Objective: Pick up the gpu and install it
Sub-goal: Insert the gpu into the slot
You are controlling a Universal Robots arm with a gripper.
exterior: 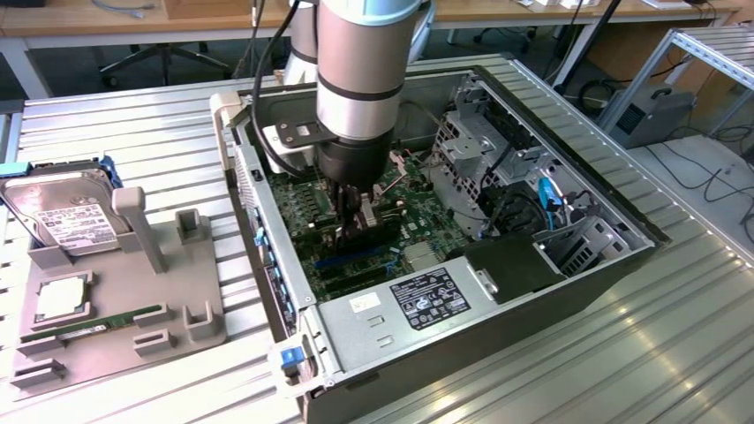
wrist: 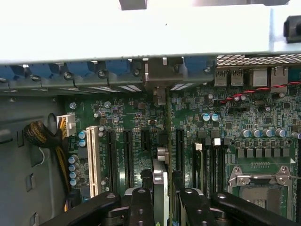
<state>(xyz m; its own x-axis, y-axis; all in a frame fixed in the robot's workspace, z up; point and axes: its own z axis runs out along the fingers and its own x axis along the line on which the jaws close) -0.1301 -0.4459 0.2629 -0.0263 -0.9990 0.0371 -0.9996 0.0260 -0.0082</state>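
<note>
Ribbed metal tabletop (exterior: 659,353) carried an open computer case (exterior: 613,265) at the centre of the exterior frame. Down inside it, the gripper (wrist: 162,207) was clamped on the gpu (wrist: 161,169), held edge-on over the green motherboard (wrist: 225,122) among the black slots. A grey fixture (exterior: 154,318) at lower left held a hard drive (exterior: 65,216).
</note>
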